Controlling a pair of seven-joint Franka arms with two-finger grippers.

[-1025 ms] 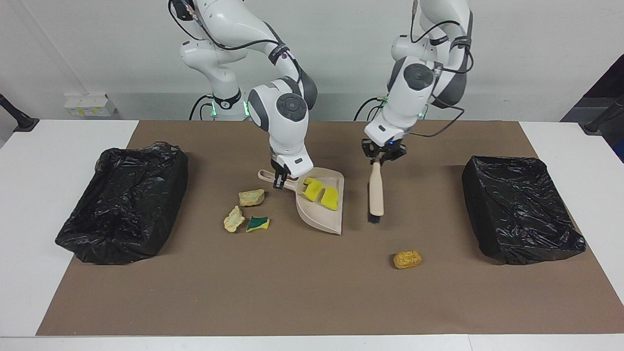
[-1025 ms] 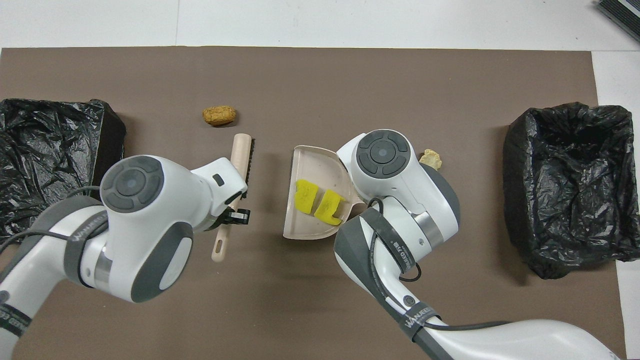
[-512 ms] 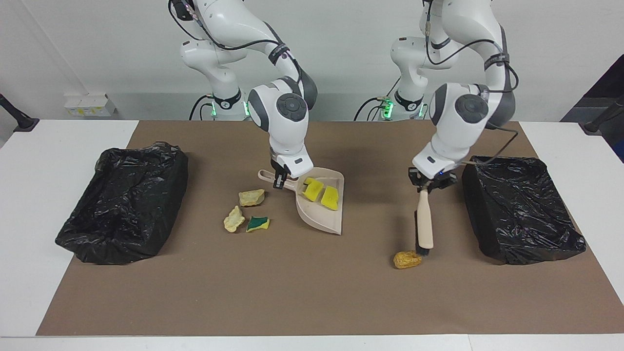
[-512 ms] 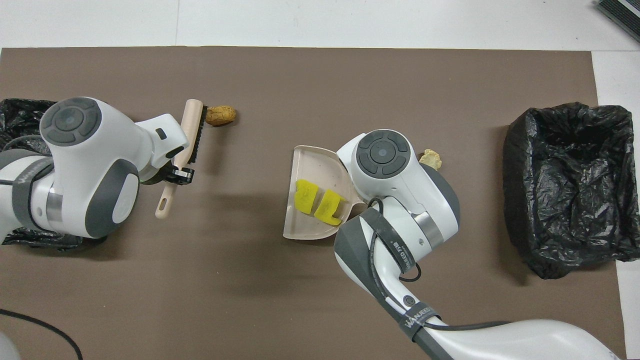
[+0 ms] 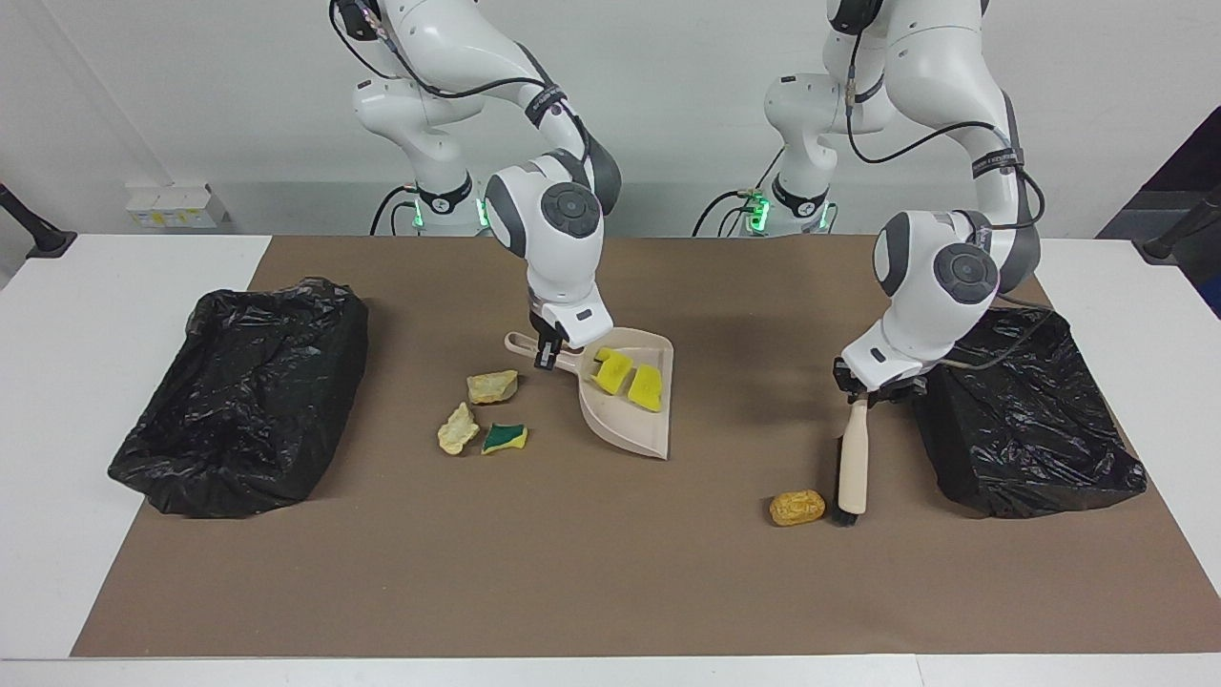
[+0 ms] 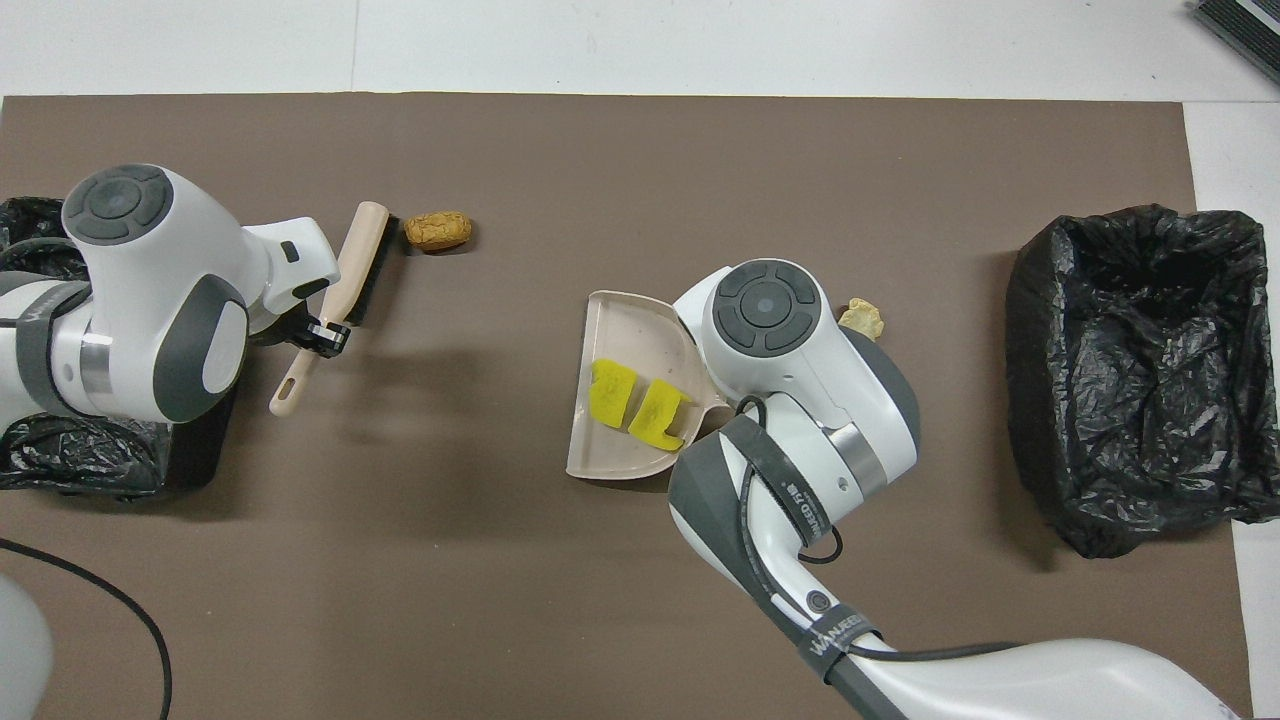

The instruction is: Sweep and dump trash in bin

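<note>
Sweep partly done: two yellow sponges in dustpan.
Left tool clenches brush beside orange chunk; right tool grips dustpan handle (four chunks unswept, nothing dumped).

White table under brown mat; on mat: two black-lined bins, beige dustpan, loose sponge chunks.

Both views are bright and evenly lit, seemingly from overhead, though no lamp shows. Shadows are soft and short: a faint one lies on the brown mat under each arm. The black bin liners carry small crinkled highlights, and the white arm shells show mild glare. Focus holds across the table; no blur or edge bending stands out.
</note>
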